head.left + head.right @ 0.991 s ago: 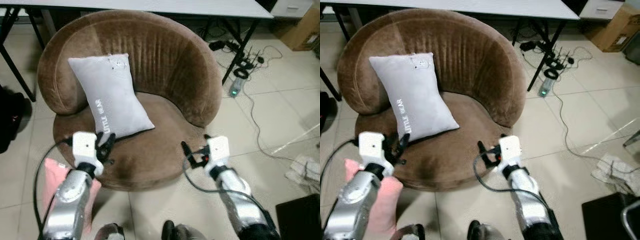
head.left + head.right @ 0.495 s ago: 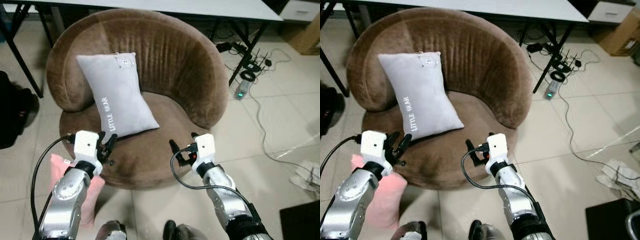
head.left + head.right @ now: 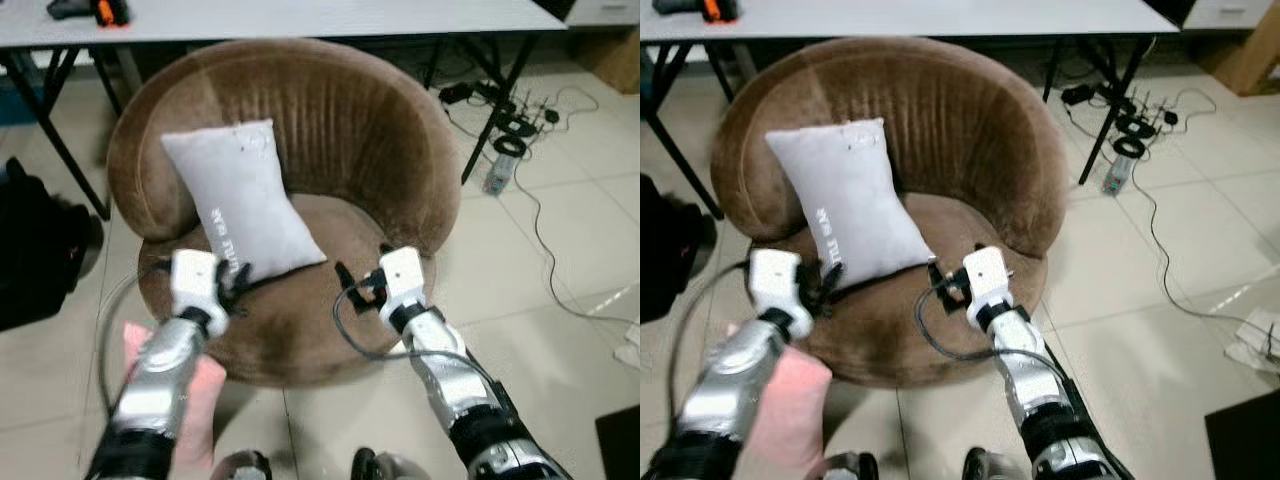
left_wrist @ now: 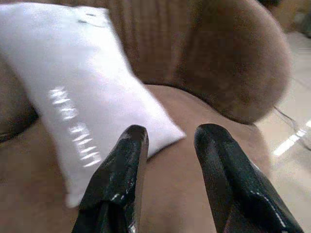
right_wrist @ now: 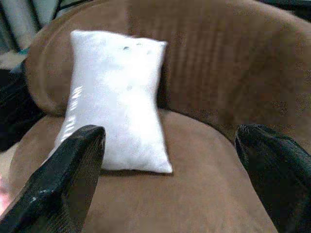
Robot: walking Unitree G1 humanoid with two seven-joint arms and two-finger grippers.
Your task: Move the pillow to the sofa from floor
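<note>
A grey-white pillow point(image 3: 245, 195) with small lettering leans upright against the left inside of the round brown sofa chair point(image 3: 340, 110), its lower end on the seat. My left gripper point(image 4: 170, 138) hovers open over the seat's front left, just short of the pillow's lower corner, with nothing between its fingers. My right gripper point(image 5: 170, 133) stands wide open and empty over the front middle of the seat point(image 3: 358, 272), to the right of the pillow. A pink soft thing point(image 3: 195, 400) lies on the floor at the chair's front left, partly hidden under my left arm.
Behind the chair stands a white table point(image 3: 300, 18) with black legs. Cables and a power strip point(image 3: 515, 120) and a bottle point(image 3: 495, 175) lie on the tiles to the right. A black bag point(image 3: 40, 250) sits on the floor at left.
The camera has shifted a little. Both grippers have come forward over the seat, the right one further in toward the pillow. The pillow rests where it was on the chair.
</note>
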